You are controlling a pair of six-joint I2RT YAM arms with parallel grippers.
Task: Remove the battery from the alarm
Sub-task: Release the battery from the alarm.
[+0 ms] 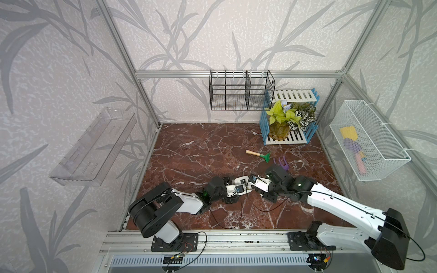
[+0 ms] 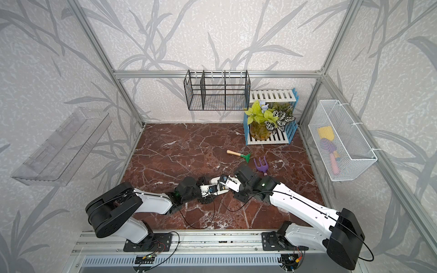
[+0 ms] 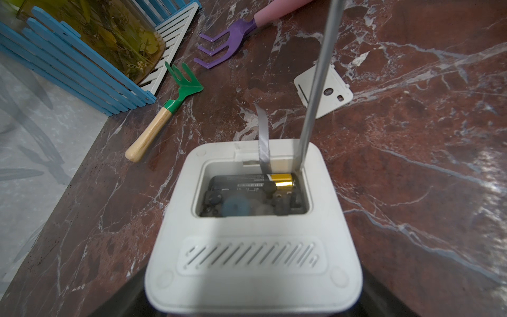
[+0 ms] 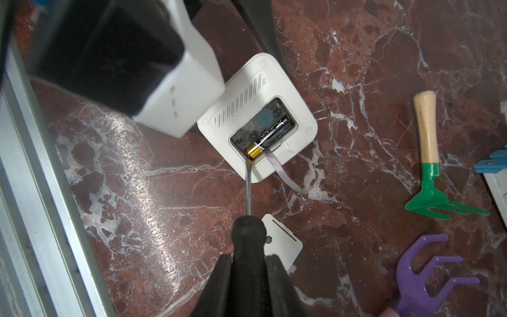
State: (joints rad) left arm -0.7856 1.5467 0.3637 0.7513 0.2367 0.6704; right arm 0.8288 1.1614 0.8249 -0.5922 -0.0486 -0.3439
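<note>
A red-brown marble worktop (image 3: 411,192) sits inside a metal frame with leaf-patterned walls. Near its front middle, between the two arms, the alarm (image 3: 255,247) lies face down, its white back and slotted grille facing up. The left tool (image 3: 253,296) is spread wide and clamps the alarm by its two sides. The battery (image 3: 247,182), black with a gold end, lies in the open dark recess in the alarm's back. A grey ribbon (image 3: 263,131) trails out of the recess beside it. The right tool (image 4: 248,259) is closed narrowly on the black handle of a screwdriver (image 4: 248,189), whose metal tip sits in the recess corner at the battery's gold end. A small white cover plate (image 3: 333,82) lies flat near the alarm.
</note>
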